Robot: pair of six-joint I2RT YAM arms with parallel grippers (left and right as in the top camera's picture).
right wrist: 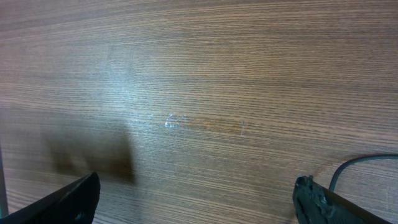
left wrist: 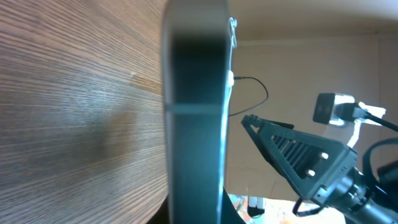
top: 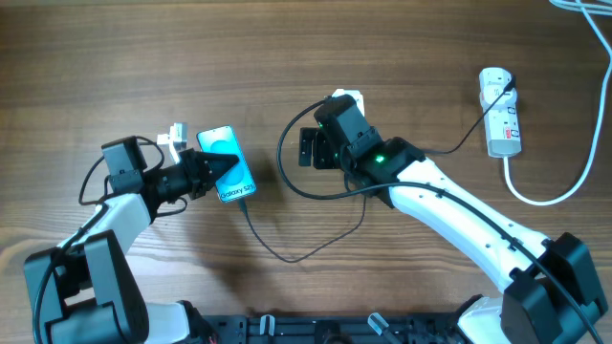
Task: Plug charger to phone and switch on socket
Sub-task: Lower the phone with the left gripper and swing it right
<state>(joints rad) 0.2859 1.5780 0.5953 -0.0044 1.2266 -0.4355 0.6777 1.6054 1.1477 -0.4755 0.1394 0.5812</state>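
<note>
The phone, with its cyan screen up, is gripped by my left gripper from the left, at the table's left centre. In the left wrist view the phone shows edge-on between the jaws. The charger's thin black cable reaches the phone's near end and looks plugged in, then loops across the table to the black plug in the socket, a white power strip at the far right. My right gripper is open and empty over bare wood, right of the phone.
The socket's thicker white cable curves off to the top right corner. The black cable passes under my right gripper, and a bit of it shows in the right wrist view.
</note>
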